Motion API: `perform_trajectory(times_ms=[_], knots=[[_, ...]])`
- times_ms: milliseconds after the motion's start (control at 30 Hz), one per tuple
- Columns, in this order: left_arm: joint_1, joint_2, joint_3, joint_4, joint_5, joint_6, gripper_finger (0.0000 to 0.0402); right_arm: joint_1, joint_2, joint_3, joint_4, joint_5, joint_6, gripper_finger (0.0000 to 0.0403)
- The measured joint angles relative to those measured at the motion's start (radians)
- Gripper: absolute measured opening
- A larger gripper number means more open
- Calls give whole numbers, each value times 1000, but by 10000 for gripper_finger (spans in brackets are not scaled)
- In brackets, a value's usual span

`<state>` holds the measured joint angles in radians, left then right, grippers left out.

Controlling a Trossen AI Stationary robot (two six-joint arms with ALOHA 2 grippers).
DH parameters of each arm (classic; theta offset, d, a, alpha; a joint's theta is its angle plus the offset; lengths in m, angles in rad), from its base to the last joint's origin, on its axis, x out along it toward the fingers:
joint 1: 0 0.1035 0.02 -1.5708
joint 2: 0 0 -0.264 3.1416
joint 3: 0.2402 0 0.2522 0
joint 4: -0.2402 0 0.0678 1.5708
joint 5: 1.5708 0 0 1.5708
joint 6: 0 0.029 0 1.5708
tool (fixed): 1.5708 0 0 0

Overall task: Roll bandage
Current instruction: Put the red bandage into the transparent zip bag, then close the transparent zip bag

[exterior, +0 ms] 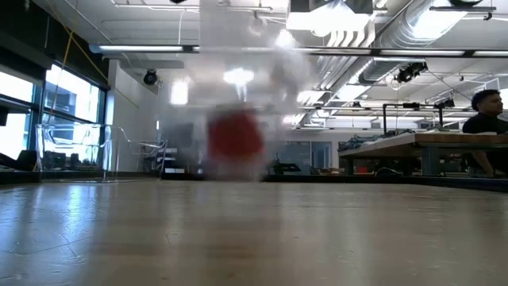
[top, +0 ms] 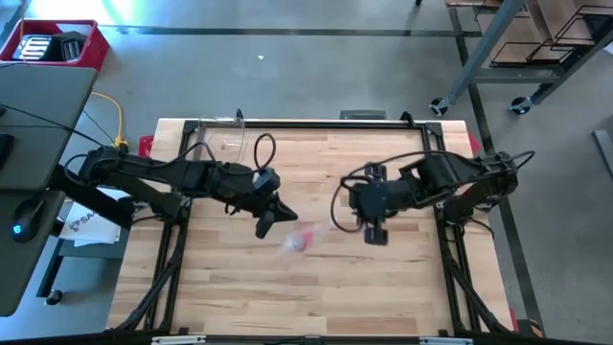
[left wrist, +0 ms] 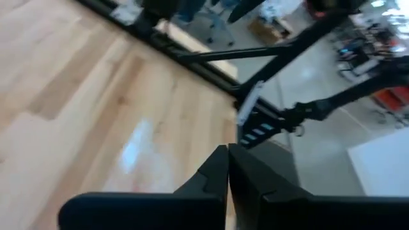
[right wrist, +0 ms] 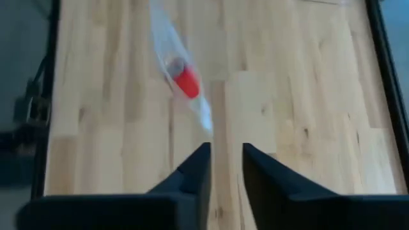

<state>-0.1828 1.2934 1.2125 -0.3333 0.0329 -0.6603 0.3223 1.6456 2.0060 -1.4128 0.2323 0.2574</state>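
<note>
Left arm: reaches in from the table's left, left gripper [top: 280,217] over the table [top: 239,287] middle, fingers [left wrist: 214,172] pressed together, holding nothing.
Right arm: reaches in from the right, right gripper [right wrist: 225,156] pointing mostly down, fingers a narrow gap apart, empty.
Clear plastic bag [right wrist: 167,48]: in mid-air above the wood between the two grippers, touching neither.
Bandage [right wrist: 186,82]: small red roll inside the bag; blurred in the low view.
</note>
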Motion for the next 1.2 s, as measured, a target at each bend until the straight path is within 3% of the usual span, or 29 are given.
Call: perform_trajectory(times_ms=[133,267,433,600,833,967,1200], knots=[[-27,0,0,64,14,17,5,13,-2,-9,5,32,-22,134],[-42,0,0,66,14,34,1,10,-16,-111,19,20,13,170],[-42,0,0,5,1,39,1,46,-54,-366,285,-203,-7,183],[-53,0,0,-51,-28,26,1,125,-54,-623,629,-374,-172,183],[-130,2,0,-66,-113,-78,1,166,-54,-928,1022,-360,-303,183],[-176,18,0,-67,-188,-107,1,150,-41,-1067,1174,-285,-378,183],[-206,51,0,-70,-208,-184,1,98,73,-1178,1470,-281,-473,176]])
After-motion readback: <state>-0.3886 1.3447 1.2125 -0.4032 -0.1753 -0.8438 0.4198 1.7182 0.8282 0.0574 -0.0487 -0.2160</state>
